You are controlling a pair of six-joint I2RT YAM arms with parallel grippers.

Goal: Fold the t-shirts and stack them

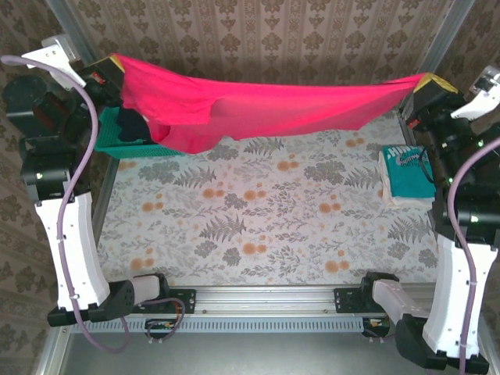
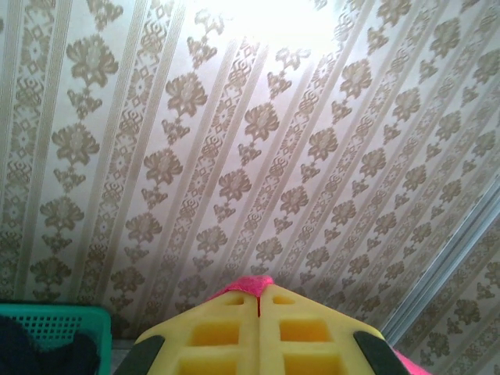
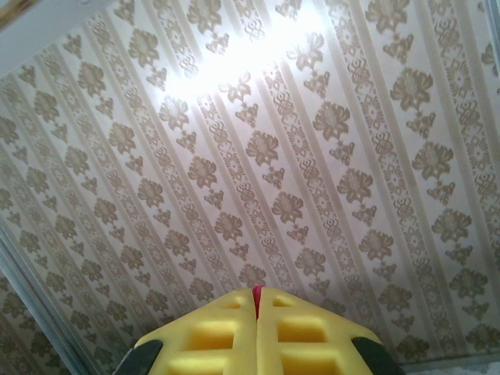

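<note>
Left tool and right tool, raised high, each pinch the red-pink t-shirt, apparently taut between them.

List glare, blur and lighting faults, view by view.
Top external: even light, with no glare on the red-pink shirt. Left wrist: a blown-out glare patch washes out the wallpaper at the top, above the left claw. Right wrist: a milder glare patch sits upper centre, above the right claw.

The hanging red-pink shirt covers part of the teal basket and much of the dark shirt inside; the left wrist view's bottom edge cuts both off
</note>
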